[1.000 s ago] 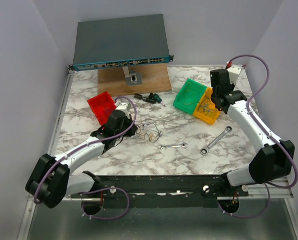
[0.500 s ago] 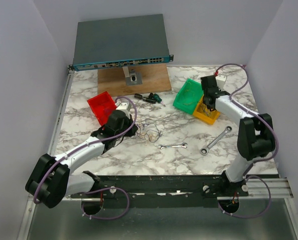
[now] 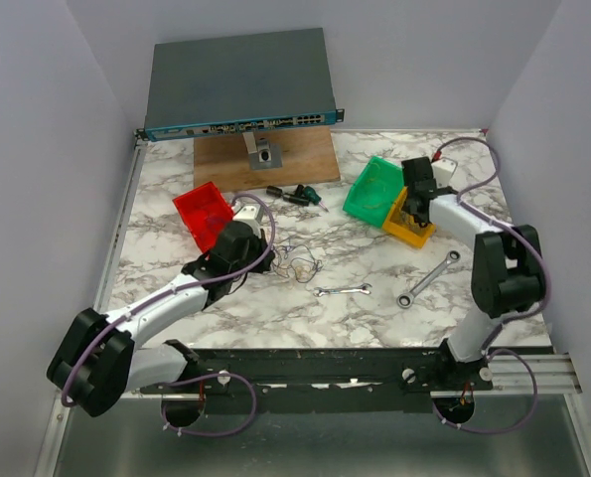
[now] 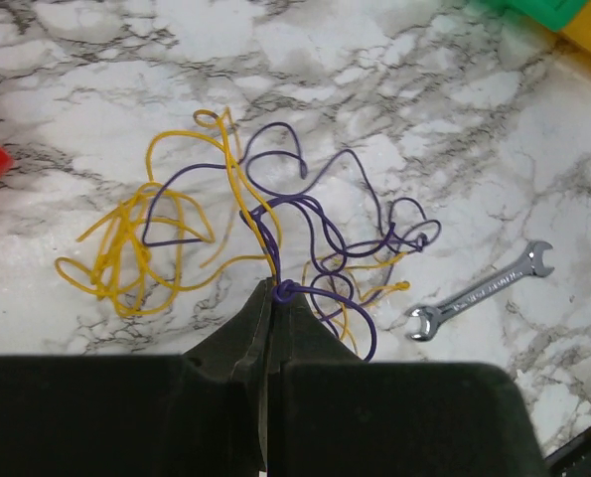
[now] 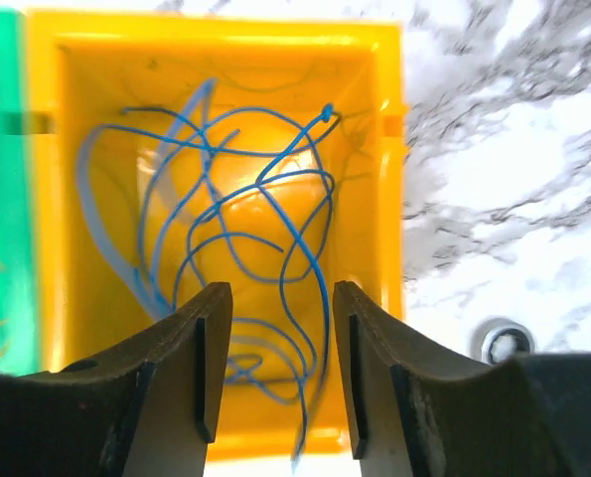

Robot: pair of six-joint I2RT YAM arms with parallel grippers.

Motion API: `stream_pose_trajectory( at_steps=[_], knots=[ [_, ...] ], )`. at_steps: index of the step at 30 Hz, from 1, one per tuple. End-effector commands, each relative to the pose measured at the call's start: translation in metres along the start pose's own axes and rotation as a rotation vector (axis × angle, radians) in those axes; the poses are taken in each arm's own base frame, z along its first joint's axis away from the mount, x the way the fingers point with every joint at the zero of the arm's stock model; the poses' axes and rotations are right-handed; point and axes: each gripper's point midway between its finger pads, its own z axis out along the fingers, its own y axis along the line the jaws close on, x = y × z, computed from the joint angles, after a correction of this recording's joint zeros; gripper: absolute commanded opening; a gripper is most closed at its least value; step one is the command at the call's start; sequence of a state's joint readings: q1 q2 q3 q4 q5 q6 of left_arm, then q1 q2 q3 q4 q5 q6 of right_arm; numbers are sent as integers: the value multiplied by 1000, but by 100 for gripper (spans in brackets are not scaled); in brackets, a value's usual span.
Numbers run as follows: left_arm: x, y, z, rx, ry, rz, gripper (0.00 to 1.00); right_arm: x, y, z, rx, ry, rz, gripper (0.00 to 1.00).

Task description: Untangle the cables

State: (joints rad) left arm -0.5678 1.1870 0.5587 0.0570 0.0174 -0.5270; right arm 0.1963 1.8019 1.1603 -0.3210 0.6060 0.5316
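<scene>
Surface [image 3: 275, 308]: I see white marble with grey veins, carrying everything below.
Yellow bin [image 5: 225, 22]: it sits at the far right of the surface, touching a green bin [image 3: 372, 189].
Left pincer [image 4: 272, 293]: clenched, its tips nipping one purple strand of the tangle.
Right pincer [image 5: 278, 298]: released, jaws apart, and I see it hovering over the yellow bin.
Tangled cables [image 4: 253, 211]: yellow and purple loops lie near the middle of the surface. From the left wrist the long axis runs left to right, with loops fanning away from the pincer.
Blue cables [image 5: 320, 117]: coiled inside the yellow bin, their loops running lengthwise, with one end at its far right corner.
Wrench [image 4: 479, 291]: lies flat just right of the tangle, apart from it.
</scene>
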Motion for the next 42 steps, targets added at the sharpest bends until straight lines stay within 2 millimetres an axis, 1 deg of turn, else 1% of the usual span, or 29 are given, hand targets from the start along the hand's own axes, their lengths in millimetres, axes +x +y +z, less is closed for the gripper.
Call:
stream_pose_trajectory(
  at_steps=[1, 2, 3, 5, 6, 7, 8, 9, 11, 13, 15, 16, 18, 20, 23, 26, 27, 28, 29, 30, 31, 32, 33, 34, 35, 36, 39, 40, 42],
  knots=[
    [-10, -17, -11, -22, -85, 122, 0, -45, -4, -58, -146, -97, 76, 59],
    [-10, -23, -12, -15, -94, 144, 0, -47, 0, -71, -207, -96, 75, 63],
    [-9, -27, -12, -6, -98, 157, 0, -45, 10, -84, -298, -78, 63, 66],
    [-8, -32, -11, 11, -92, 167, 0, -37, 30, -111, -477, -52, 54, 72],
    [-8, -33, -10, 13, -89, 167, 0, -28, 44, -127, -590, -42, 37, 73],
    [-8, -34, -10, 17, -88, 168, 0, -15, 56, -139, -681, -32, 15, 75],
    [-8, -35, -10, 22, -87, 168, 0, -7, 68, -153, -766, -31, 6, 76],
    [-9, -36, -11, 27, -94, 167, 0, 8, 82, -165, -845, -26, -25, 76],
    [-9, -35, -11, 28, -106, 167, 0, 38, 102, -175, -905, -7, -82, 76],
    [-9, -31, -11, 8, -109, 166, 0, 65, 126, -184, -975, 15, -169, 71],
    [-8, -27, -10, -12, -104, 160, 0, 89, 148, -199, -1061, 14, -247, 68],
    [-9, -27, -9, -12, -104, 156, 0, 103, 156, -206, -1107, 7, -281, 68],
    [-8, -27, -8, -3, -100, 151, 0, 116, 167, -221, -1204, -45, -297, 68],
    [-8, -28, -7, 3, -97, 155, 0, 128, 170, -231, -1292, -53, -303, 68],
    [-8, -31, -6, 18, -97, 161, 0, 144, 168, -243, -1391, -67, -307, 68],
    [-4, -41, -3, 75, -76, 179, 0, 158, 168, -254, -1438, -83, -344, 70],
    [-1, -48, -1, 116, -55, 194, 4, 159, 169, -256, -1441, -100, -347, 71],
    [5, -57, 3, 164, -23, 206, 13, 158, 168, -257, -1435, -117, -337, 73],
    [10, -66, 6, 207, 22, 219, 27, 155, 167, -257, -1428, -134, -320, 77],
    [17, -69, 10, 224, 69, 224, 36, 150, 164, -255, -1407, -157, -300, 81],
    [19, -71, 12, 226, 85, 224, 47, 144, 159, -254, -1390, -186, -275, 83],
    [20, -69, 13, 212, 87, 216, 57, 140, 154, -253, -1375, -214, -253, 85],
    [18, -66, 12, 197, 72, 212, 66, 135, 150, -255, -1375, -240, -231, 85],
    [12, -64, 9, 188, 40, 210, 72, 135, 146, -255, -1371, -251, -220, 87],
    [9, -61, 5, 186, 14, 202, 76, 133, 144, -258, -1385, -264, -214, 87],
    [5, -59, 1, 191, -10, 192, 78, 134, 144, -262, -1404, -265, -221, 87],
    [-5, -46, -9, 199, -64, 121, 80, 141, 148, -266, -1443, -241, -244, 89],
    [-12, -44, -15, 214, -95, 95, 80, 144, 151, -266, -1445, -231, -252, 89],
    [-16, -28, -19, 197, -128, 45, 80, 151, 159, -263, -1434, -203, -284, 90]
  ],
)
